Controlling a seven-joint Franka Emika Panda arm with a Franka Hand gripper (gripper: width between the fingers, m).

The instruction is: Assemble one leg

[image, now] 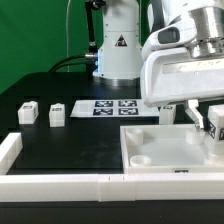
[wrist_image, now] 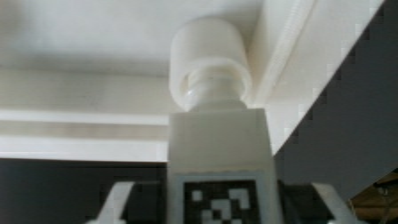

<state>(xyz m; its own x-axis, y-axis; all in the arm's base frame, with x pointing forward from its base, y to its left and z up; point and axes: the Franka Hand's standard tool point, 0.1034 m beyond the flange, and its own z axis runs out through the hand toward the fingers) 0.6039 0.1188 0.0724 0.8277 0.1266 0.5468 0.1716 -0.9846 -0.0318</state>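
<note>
Green backdrop [image: 40, 35] behind, black tabletop [image: 60, 145] in front w/ marker board [image: 105, 107] flat on it, even light.

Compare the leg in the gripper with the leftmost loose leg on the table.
The held leg is clamped in the gripper, while the leftmost leg lies free on the black table. The held leg is by the white panel at the exterior view's right, while the leftmost leg sits well apart from it, at the left. Both are small white blocks.

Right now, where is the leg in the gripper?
The leg is at the exterior view's far right, in the gripper, by the panel's near right corner.
</note>
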